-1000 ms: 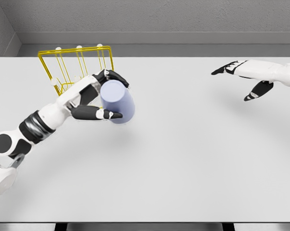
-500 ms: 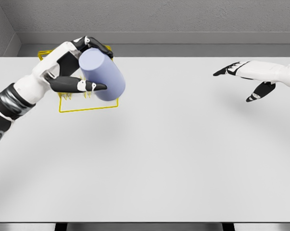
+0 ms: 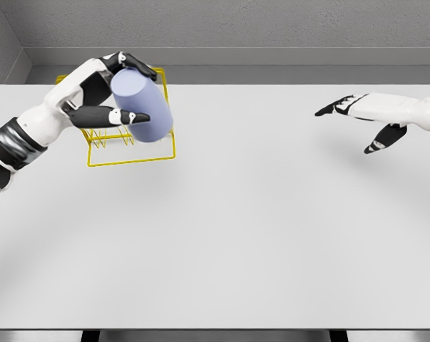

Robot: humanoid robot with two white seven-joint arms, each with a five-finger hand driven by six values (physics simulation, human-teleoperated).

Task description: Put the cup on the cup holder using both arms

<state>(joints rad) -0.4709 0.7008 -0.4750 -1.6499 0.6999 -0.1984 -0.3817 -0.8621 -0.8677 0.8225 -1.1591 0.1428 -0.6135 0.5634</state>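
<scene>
A pale lavender cup (image 3: 140,105) hangs tilted in the air, its closed end toward me, with my left hand (image 3: 122,89) shut on it. Cup and hand are right above the yellow wire cup holder (image 3: 132,151) at the table's far left, hiding most of its pegs. At the far right my right hand (image 3: 361,117) hovers over the table, fingers spread, holding nothing.
The white table (image 3: 257,228) spans the whole view, with a grey wall behind it and its front edge at the bottom. The left forearm slants in from the left edge.
My left hand has carried the cup up and back left, from in front of the holder to over it. The right hand has barely shifted.
</scene>
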